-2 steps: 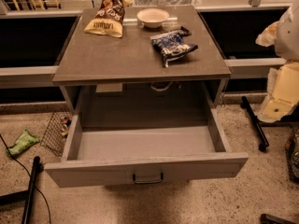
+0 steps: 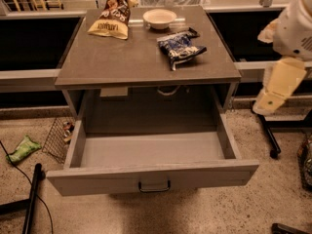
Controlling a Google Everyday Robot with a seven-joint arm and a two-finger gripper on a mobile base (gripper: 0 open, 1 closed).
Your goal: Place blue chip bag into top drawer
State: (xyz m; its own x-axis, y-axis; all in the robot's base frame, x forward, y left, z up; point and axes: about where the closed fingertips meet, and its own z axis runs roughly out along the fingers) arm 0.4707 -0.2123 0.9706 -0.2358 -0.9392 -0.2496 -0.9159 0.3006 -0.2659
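Gripper (image 2: 273, 94) at the right edge, shifted slightly leftward since a moment ago; how wide it stands cannot be told. The blue chip bag (image 2: 181, 48) lies unmoved on the table (image 2: 122, 62), up-left of the gripper and well apart, so the pickup remains. The top drawer (image 2: 153, 178) stands open, below-left. The tan bag (image 2: 111, 18) has lettering that cannot be read.

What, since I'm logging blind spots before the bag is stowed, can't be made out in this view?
Camera view:
1. Pincer, at the right edge beside the grey table: its arm is cut off by the frame.
2. Crumpled dark-blue foil chip bag on that table: print too small to read.
3. Open grey wooden top drawer: rear shadowed under the table's top.
4. Wire basket on the floor, left: contents partly hidden by the drawer's side.
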